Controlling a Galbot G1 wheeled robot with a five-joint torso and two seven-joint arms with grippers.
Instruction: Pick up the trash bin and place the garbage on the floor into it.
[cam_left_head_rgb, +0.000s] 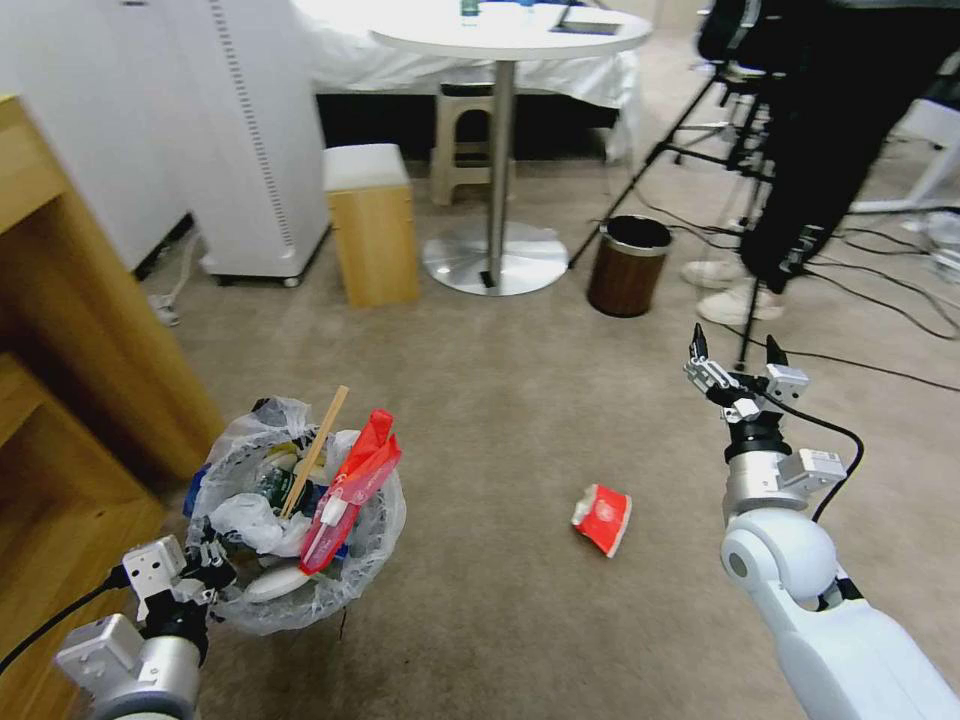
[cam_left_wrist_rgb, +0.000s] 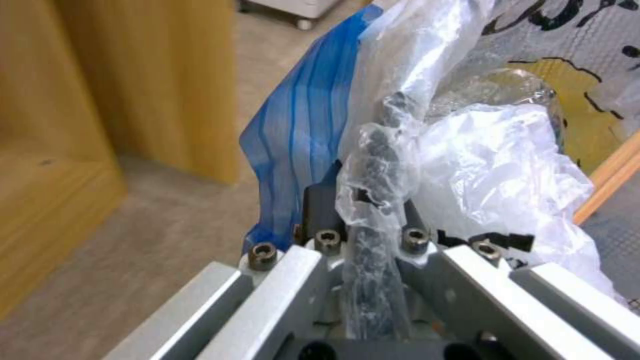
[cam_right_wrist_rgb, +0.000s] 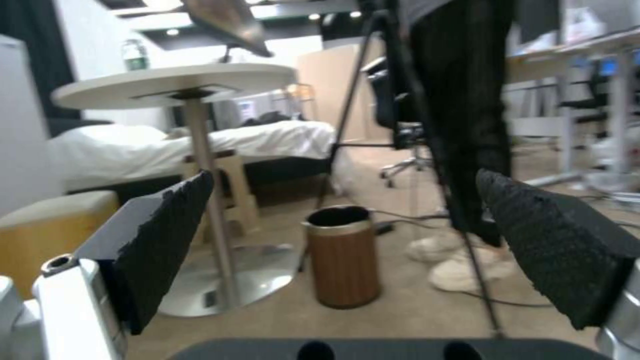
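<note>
The floor (cam_left_head_rgb: 500, 420) of beige carpet holds 1 loose piece of garbage. The trash bin (cam_left_head_rgb: 296, 520), already stuffed, hangs at the robot's left, its bagged rim pinched in the left gripper (cam_left_wrist_rgb: 363, 220). The right gripper (cam_left_head_rgb: 738, 372) is raised, jaws spread and empty. The crushed red-white cup (cam_left_head_rgb: 602, 518) lies between both arms — lower and left of the right claw, nearer to it, I judge.

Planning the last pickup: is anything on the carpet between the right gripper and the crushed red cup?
Nothing visible. Bare floor lies between the open right gripper and the red cup; the left gripper holds the trash bin.
</note>
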